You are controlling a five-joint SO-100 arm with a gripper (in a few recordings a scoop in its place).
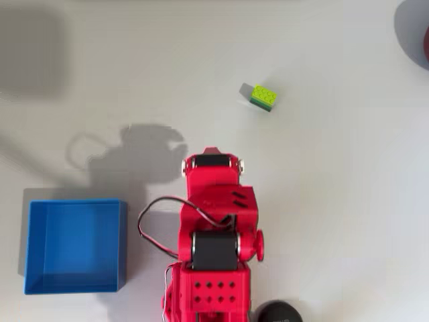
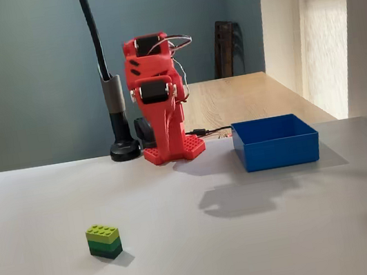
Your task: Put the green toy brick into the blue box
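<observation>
The green toy brick (image 1: 263, 97) (image 2: 104, 241) lies alone on the white table, lime-green studs over a darker green layer. The blue box (image 1: 75, 245) (image 2: 275, 141) stands open-topped, with nothing inside, beside the arm's base. The red arm (image 1: 213, 221) (image 2: 157, 93) is folded up over its base, well away from the brick and next to the box. Its gripper is tucked into the folded red body, so I cannot make out how the jaws stand. Nothing is seen held.
A black lamp stand (image 2: 124, 147) with a thin pole rises beside the arm's base. A dark round foot (image 1: 278, 312) sits at the table edge in the overhead view. A wooden table (image 2: 247, 96) stands behind. Bare white tabletop (image 2: 270, 242) lies between brick and box.
</observation>
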